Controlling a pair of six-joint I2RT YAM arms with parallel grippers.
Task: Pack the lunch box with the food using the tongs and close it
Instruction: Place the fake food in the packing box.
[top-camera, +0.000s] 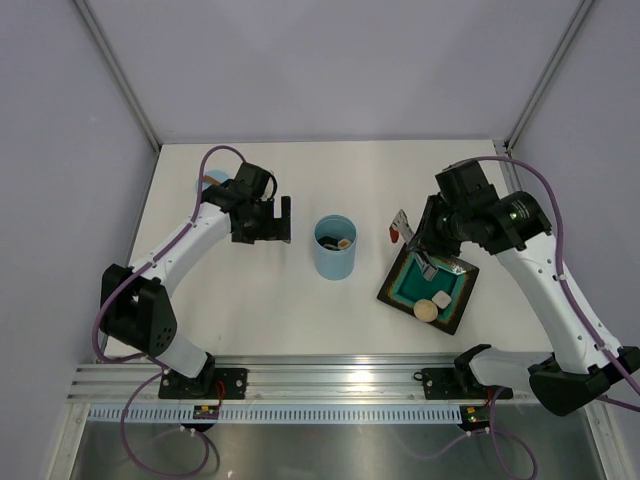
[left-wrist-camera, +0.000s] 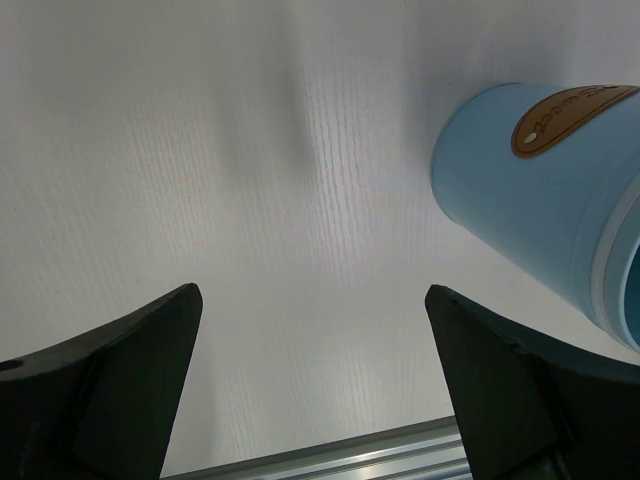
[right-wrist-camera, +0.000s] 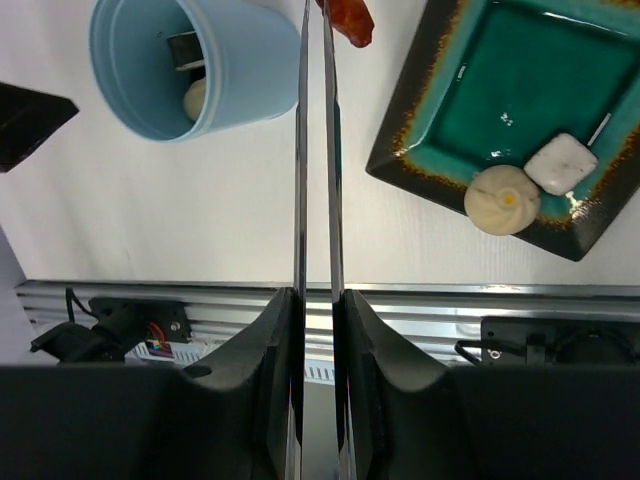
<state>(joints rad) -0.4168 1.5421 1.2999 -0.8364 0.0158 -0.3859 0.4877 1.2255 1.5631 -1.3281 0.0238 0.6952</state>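
Note:
The light blue lunch box stands upright and uncovered mid-table, with a beige bun and a dark piece inside. My right gripper is shut on the silver tongs. Their tips pinch a red piece of food above the table, between the lunch box and the plate. A bun and a white cube lie on the plate. My left gripper hangs open and empty left of the lunch box.
The dark square plate with a teal centre sits right of the lunch box. A flat blue lid lies at the back left, partly behind my left arm. An aluminium rail runs along the near edge.

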